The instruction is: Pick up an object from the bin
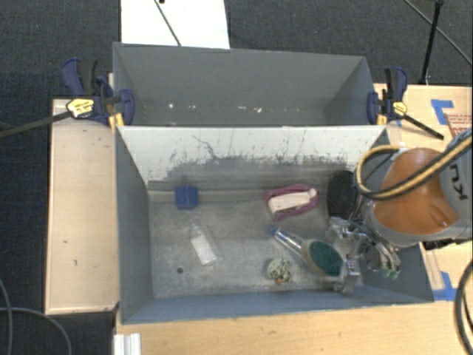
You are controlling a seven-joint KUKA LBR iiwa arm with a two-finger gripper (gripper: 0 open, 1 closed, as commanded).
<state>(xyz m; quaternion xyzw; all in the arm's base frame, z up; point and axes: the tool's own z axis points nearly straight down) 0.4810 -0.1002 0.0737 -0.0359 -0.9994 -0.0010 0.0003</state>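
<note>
One arm, one gripper (344, 266), and it's sitting low in the near right corner of the bin (222, 154), under the orange wrist cover (414, 198). Can't tell from this angle whether it's open or closed, and nothing is visibly clamped in it, so I wouldn't call anything held. Right next to it, on its left as the camera sees it, is a dark green brush-like thing (312, 250), a round head on a clear bluish handle. The green head (325, 257) is the end closest to the gripper, just beside it and maybe touching, I honestly can't tell which. Its long axis runs diagonally: head at the lower right, handle (288, 239) pointing up and left toward the middle of the floor. So my guess is that's the candidate, and the whole move turns on that diagonal: the closing direction would need to go across the handle or head, not along it, plus a small shift left. Further out there's a speckled little ball (279, 271) just left of the head near the front wall, a pink and white piece (292, 200) beyond the handle tip and a black lump (340, 193) toward the back right. Well apart from those, a clear plastic piece (201, 244) and a small blue block (186, 197) sit over on the left.
</note>
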